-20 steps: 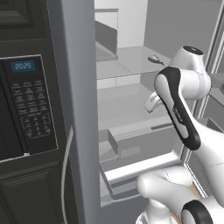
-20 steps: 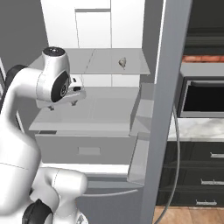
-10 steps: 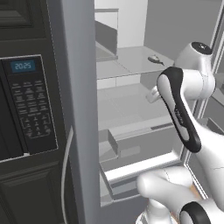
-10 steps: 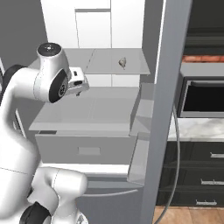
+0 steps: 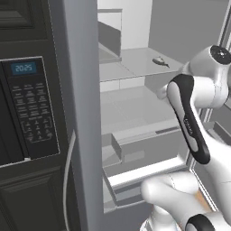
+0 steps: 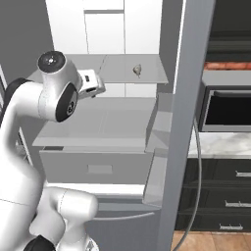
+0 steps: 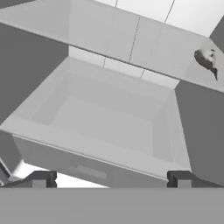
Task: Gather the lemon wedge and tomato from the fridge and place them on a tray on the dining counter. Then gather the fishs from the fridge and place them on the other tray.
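The fridge (image 6: 162, 117) stands open, and a small olive-tan fish (image 6: 138, 70) lies on its upper shelf (image 5: 135, 61) toward the right (its outline is blurry, so only probably one of the pair). The gripper (image 7: 111, 178) hangs empty just below the upper shelf's level, jaws spread wide, well apart from the fish.
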Available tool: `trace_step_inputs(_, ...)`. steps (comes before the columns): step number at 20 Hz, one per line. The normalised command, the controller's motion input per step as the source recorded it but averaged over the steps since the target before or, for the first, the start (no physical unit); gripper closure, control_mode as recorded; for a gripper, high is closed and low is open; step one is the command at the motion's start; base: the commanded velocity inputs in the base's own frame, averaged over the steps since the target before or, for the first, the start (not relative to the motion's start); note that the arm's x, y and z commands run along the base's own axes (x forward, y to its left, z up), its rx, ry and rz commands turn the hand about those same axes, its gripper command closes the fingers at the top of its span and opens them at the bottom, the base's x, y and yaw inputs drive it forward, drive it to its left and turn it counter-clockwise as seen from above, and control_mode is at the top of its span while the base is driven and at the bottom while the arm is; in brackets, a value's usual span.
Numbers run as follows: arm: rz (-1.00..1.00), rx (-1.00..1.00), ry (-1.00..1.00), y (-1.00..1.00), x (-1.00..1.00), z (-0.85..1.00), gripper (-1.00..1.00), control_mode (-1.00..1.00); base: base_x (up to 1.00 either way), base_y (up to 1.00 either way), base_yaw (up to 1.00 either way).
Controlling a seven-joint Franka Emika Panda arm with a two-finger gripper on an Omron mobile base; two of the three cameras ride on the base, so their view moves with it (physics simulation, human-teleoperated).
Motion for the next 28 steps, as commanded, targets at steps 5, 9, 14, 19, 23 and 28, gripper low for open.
trace_step_inputs(5,-0.14,0.01,0.00,-0.44,0.14,0.56,-1.00,-1.00,0.00,0.00,0.00)
trace_step_inputs(9,-0.17,0.03,-0.01,-0.17,0.48,0.22,-1.00,-1.00,0.00,0.00,0.00)
trace_step_inputs(14,-0.19,0.04,0.00,-0.04,0.60,0.04,-1.00,-1.00,0.00,0.00,0.00)
trace_step_inputs(19,-0.13,0.01,-0.04,-0.29,0.50,-0.08,-1.00,-1.00,0.00,0.00,0.00)
trace_step_inputs(23,-0.08,0.03,-0.04,-0.32,0.54,0.00,-1.00,-1.00,0.00,0.00,0.00)
trace_step_inputs(28,-0.01,0.05,-0.02,-0.30,0.50,0.00,-1.00,-1.00,0.00,0.00,0.00)
